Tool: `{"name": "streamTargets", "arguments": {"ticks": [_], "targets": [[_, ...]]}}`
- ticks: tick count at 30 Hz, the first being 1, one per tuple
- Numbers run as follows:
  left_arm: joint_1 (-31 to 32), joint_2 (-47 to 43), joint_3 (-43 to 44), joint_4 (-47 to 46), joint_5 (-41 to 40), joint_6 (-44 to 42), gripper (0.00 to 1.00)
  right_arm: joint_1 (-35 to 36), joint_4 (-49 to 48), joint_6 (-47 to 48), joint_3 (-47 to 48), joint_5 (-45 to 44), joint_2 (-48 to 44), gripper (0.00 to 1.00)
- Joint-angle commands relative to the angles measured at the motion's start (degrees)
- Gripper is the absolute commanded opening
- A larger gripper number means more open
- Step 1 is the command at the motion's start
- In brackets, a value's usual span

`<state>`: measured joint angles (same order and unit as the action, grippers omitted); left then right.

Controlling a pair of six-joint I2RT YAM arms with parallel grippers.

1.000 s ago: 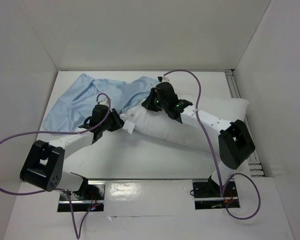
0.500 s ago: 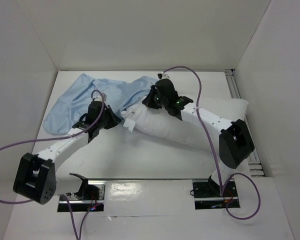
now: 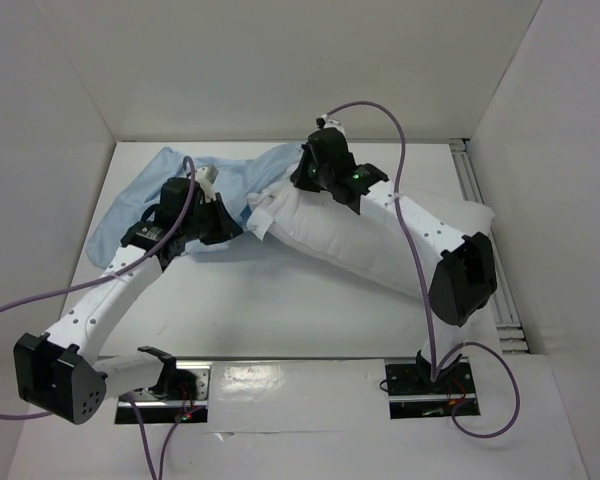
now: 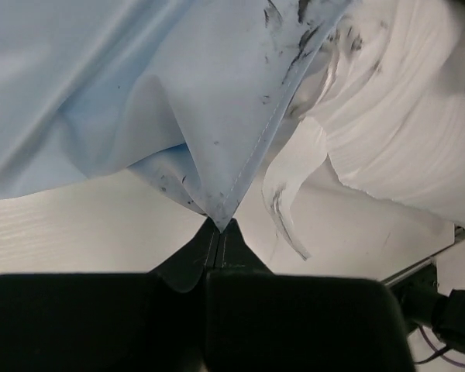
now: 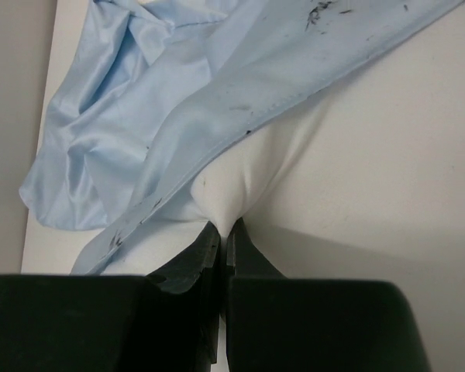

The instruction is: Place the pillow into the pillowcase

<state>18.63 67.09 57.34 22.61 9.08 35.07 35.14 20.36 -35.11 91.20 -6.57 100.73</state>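
white walls (image 3: 280, 70) box the whole setup in on 3 sides, plain panels, nothing on them. the counter (image 3: 280, 310) is white too w/ a faint wood grain in the left wrist cam.

biggest thing on it is the pillow (image 3: 330, 240), lying diagonal from the right wall toward the middle. its left end is poking under the edge of the pillowcase (image 3: 242, 172), rest of it is outside. the pillowcase is crumpled over the far-left part of the counter, its right edge lifted and draped onto the pillow's end.

both arms reach in over the stuff. the right arm lies across the top of the pillow and hides a good strip of it in the top cam. the left arm crosses over the pillowcase's near side. purple cables (image 3: 399, 160) loop off both arms. a metal rail (image 3: 475, 180) runs along the right wall, and shiny base plates (image 3: 250, 385) sit at the near edge.

left claw (image 4: 219, 232) is pinched tight on a corner of the pillowcase hem, cloth tenting up from the tips. right claw (image 5: 225, 232) is pinched tight on a bunch of the white pillow fabric, blue hem running just above it.

small bits: the pillow's tag (image 4: 283, 194) hangs loose next to the hem, and there are dark smudges (image 4: 294, 31) on the blue cloth near the edge.
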Motion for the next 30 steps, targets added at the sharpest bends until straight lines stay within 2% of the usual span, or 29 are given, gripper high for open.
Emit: {"name": "streamTargets", "arguments": {"ticks": [1, 5, 12, 18, 22, 23, 24, 25, 26, 29, 30], "targets": [[0.1, -1.3, 5.4, 8.1, 3.0, -4.3, 0.00, -0.3, -2.4, 2.1, 6.6, -2.8, -3.8, 0.00], [0.1, -3.5, 8.7, 10.5, 5.2, -6.6, 0.00, 0.3, -2.4, 3.5, 6.0, -2.8, -4.3, 0.00], [0.1, -2.3, 17.4, 12.9, 8.7, -7.7, 0.00, 7.2, -2.5, 4.2, 1.2, -4.2, 2.4, 0.00], [0.1, -0.4, 16.5, 13.4, 10.7, -7.7, 0.00, 11.3, -2.5, 1.4, 1.2, -5.6, 5.3, 0.00], [0.1, 1.8, 13.9, 14.8, 8.8, -7.0, 0.00, 11.8, -5.3, 0.0, 0.6, -6.1, 3.0, 0.00], [0.1, 1.8, 13.2, 15.5, 8.2, -7.0, 0.00, 11.8, -7.4, 0.0, -0.3, -5.6, 0.5, 0.03], [0.1, 2.4, 13.2, 15.5, 7.2, -7.0, 0.00, 11.8, -8.0, 0.0, -1.3, -5.6, -1.0, 0.16], [0.1, 2.4, 12.6, 16.1, 7.2, -6.5, 0.00, 11.3, -8.1, 0.0, -2.2, -5.0, -2.7, 0.33], [0.1, 2.4, 12.6, 16.1, 6.5, -6.5, 0.00, 11.3, -8.1, 0.6, -4.2, -6.0, -6.3, 0.57], [0.1, 3.2, 12.6, 16.1, 5.7, -6.0, 0.00, 10.4, -5.3, 1.9, -6.6, -10.6, -12.7, 0.73], [0.1, 3.2, 12.6, 15.6, 6.2, -6.0, 0.00, 9.9, -1.4, 1.9, -6.6, -12.1, -13.9, 0.82]]}}
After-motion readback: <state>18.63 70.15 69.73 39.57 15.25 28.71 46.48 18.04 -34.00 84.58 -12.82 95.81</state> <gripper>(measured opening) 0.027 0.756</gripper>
